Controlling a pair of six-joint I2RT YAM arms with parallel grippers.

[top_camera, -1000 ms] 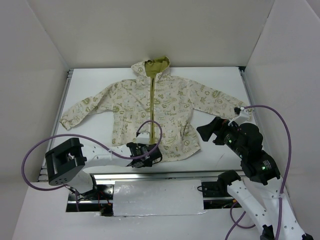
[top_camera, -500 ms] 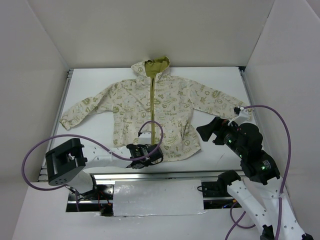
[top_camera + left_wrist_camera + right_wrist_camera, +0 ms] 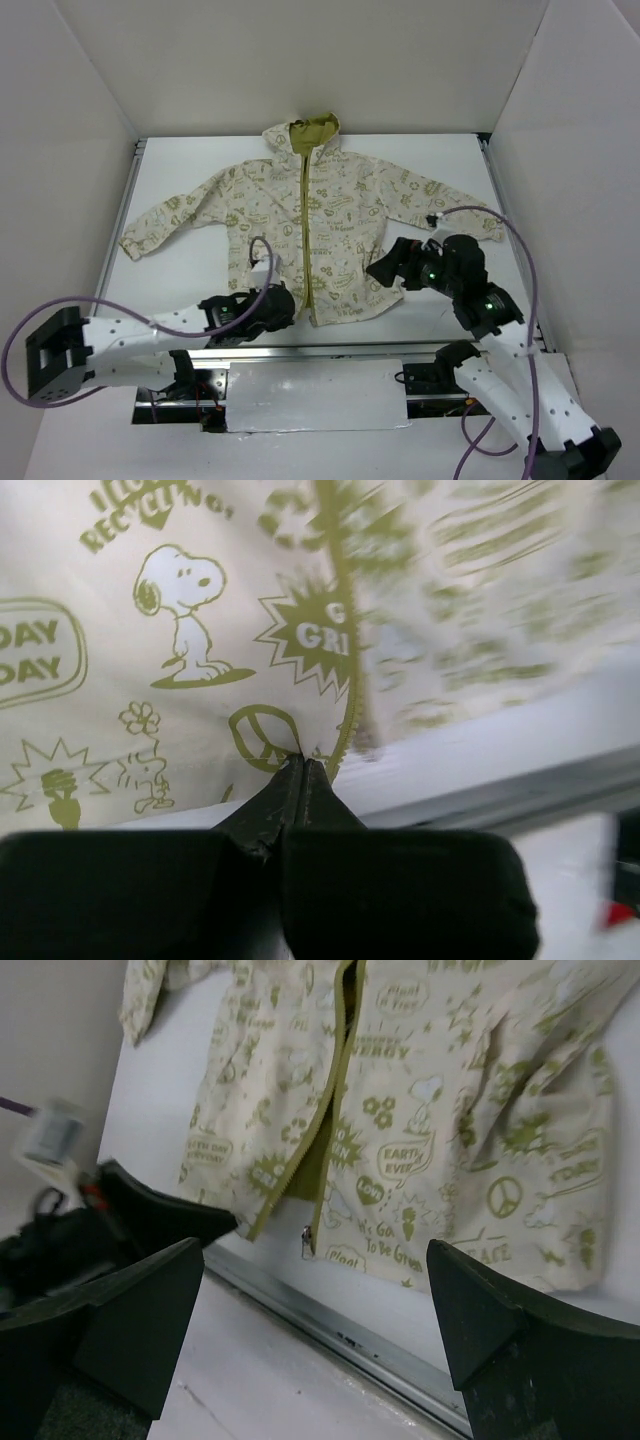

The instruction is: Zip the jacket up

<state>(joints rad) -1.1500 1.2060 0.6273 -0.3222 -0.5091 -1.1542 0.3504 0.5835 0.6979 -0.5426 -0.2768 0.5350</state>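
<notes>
White tabletop (image 3: 180,160) | left gripper (image 3: 300,765), just closed, pinches hem (image 3: 200,805) of cream olive-doodled jacket (image 3: 345,205) | right gripper (image 3: 315,1250), spread, nearer | zipper (image 3: 305,200) base likely anchored

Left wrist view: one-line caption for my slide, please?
Left gripper, jaws shut, pinches the jacket hem beside the olive zipper.

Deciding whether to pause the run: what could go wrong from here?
The left gripper pinches only the hem edge of the jacket beside the zipper, so it may slip free under pull. The open right gripper hangs near the small zipper pull and could catch loose fabric instead.
</notes>
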